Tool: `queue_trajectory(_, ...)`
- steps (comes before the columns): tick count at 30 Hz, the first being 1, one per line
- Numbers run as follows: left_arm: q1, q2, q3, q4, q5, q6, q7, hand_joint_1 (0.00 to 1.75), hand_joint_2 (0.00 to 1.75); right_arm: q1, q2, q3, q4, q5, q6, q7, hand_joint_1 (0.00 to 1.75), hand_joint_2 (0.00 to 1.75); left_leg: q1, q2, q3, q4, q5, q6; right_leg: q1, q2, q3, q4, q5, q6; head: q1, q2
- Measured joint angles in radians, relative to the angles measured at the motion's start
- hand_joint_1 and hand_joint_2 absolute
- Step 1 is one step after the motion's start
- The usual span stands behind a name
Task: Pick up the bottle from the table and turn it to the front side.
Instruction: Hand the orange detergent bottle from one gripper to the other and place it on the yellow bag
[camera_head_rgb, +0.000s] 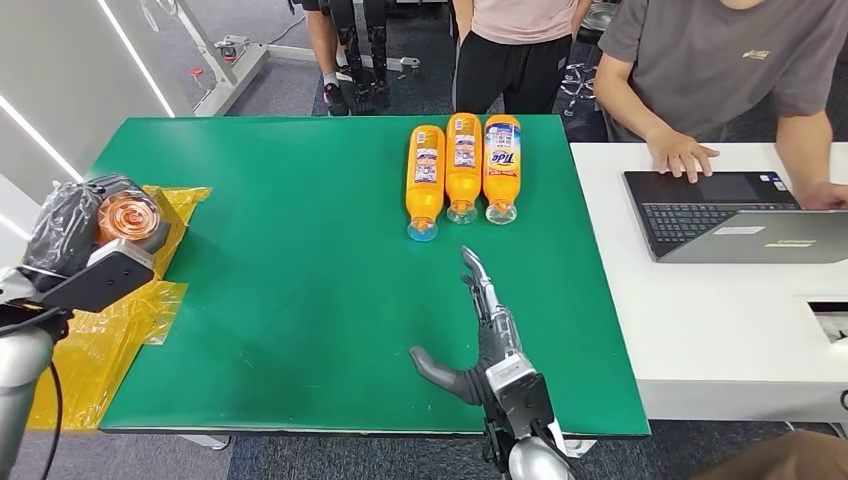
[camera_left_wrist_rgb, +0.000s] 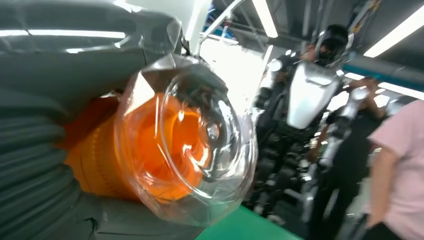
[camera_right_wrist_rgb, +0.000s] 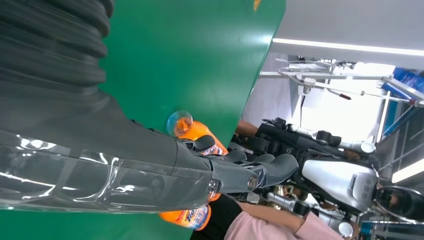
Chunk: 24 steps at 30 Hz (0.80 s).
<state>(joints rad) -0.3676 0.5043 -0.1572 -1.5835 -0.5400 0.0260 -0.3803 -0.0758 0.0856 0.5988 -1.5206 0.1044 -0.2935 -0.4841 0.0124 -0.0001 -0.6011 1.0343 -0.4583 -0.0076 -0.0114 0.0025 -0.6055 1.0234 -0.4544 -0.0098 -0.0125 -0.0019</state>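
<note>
Green matting covers the table, which fills the centre of the head view, with a white desk and a laptop at the right edge where a person's hand rests. At the upper centre three orange bottles lie side by side, caps toward the robot; the rightmost bottle shows a label that reads "Tide", while the other two show small-print labels too fine to read.

At the left edge of the head view the left hand grips a fourth orange bottle, lifted above yellow plastic sheeting; the left wrist view looks straight down its clear cap, so no label can be read there. The right hand sits at the lower centre, fingers stretched forward and thumb out to the side, holding nothing, well short of the row.

Judging by this, the step in hand is turning the held bottle. It would go best as a slow roll about the bottle's long axis with a firm grip, since the smooth body could slip, stopping once the branded face points forward.
</note>
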Motion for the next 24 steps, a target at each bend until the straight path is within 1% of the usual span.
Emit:
queue_trajectory(3, 0.000, 0.031, 0.013, -0.019, -0.001, -0.013, 0.002, 1.75, 1.75, 0.005, 0.002, -0.010, -0.007, 0.000, 0.006, 0.000, 0.00, 1.75, 0.000, 0.000, 0.000, 0.000, 0.000, 0.000, 0.000, 0.000, 0.000, 0.000, 0.000, 0.000, 0.000, 0.000)
queue_trajectory(7, 0.001, 0.054, 0.016, -0.030, -0.009, -0.044, 0.003, 1.75, 1.75, 0.008, 0.005, -0.018, -0.010, 0.000, 0.011, 0.000, 0.00, 1.75, 0.000, 0.000, 0.000, 0.000, 0.000, 0.000, 0.000, 0.000, 0.000, 0.000, 0.000, 0.000, 0.000, 0.000)
queue_trajectory(9, 0.002, 0.085, 0.014, -0.033, -0.009, -0.121, 0.002, 1.75, 1.75, 0.009, 0.008, -0.023, -0.010, 0.000, 0.025, 0.001, 0.00, 1.75, 0.000, 0.001, 0.000, 0.000, 0.000, 0.000, 0.000, 0.000, 0.000, 0.000, 0.000, 0.000, 0.001, 0.000)
queue_trajectory(12, -0.020, 0.165, -0.016, -0.020, -0.018, -0.304, -0.018, 1.75, 1.75, 0.016, 0.016, -0.037, -0.014, 0.006, 0.055, 0.003, 0.00, 1.75, 0.000, 0.002, 0.000, 0.000, 0.000, -0.001, 0.000, 0.002, -0.002, 0.000, 0.001, -0.001, 0.000, 0.000)
queue_trajectory(14, -0.074, 0.195, -0.071, 0.027, -0.073, -0.371, -0.047, 1.75, 1.75, 0.024, 0.023, -0.047, -0.018, 0.014, 0.063, 0.003, 0.00, 1.75, 0.000, -0.001, 0.000, 0.000, 0.001, -0.001, 0.000, -0.001, -0.003, -0.001, 0.000, -0.001, 0.000, 0.000)
queue_trajectory(16, -0.149, 0.199, -0.159, 0.112, -0.147, -0.383, -0.077, 1.75, 1.75, 0.032, 0.030, -0.055, -0.021, 0.021, 0.064, 0.003, 0.00, 1.75, 0.000, -0.003, 0.000, 0.000, 0.001, -0.002, 0.000, -0.003, -0.002, 0.000, 0.000, -0.002, 0.000, 0.000)
queue_trajectory(18, -0.210, 0.193, -0.253, 0.200, -0.188, -0.375, -0.095, 1.75, 1.75, 0.038, 0.037, -0.062, -0.024, 0.025, 0.064, 0.002, 0.00, 1.75, 0.000, -0.002, 0.000, 0.000, 0.002, -0.003, 0.000, -0.002, -0.001, 0.000, 0.001, -0.003, 0.000, 0.000)
queue_trajectory(21, -0.261, 0.186, -0.345, 0.281, -0.193, -0.365, -0.103, 1.75, 1.75, 0.047, 0.042, -0.069, -0.026, 0.028, 0.065, 0.002, 0.00, 1.75, 0.000, 0.004, 0.000, 0.000, 0.002, -0.003, 0.000, 0.003, -0.003, 0.000, 0.003, -0.005, 0.000, 0.000)
queue_trajectory(24, -0.290, 0.184, -0.394, 0.321, -0.186, -0.358, -0.103, 1.75, 1.75, 0.050, 0.043, -0.072, -0.026, 0.030, 0.065, 0.002, 0.00, 1.75, 0.000, 0.005, 0.000, 0.000, 0.002, -0.003, 0.000, 0.004, -0.004, 0.000, 0.004, -0.005, 0.001, 0.000)
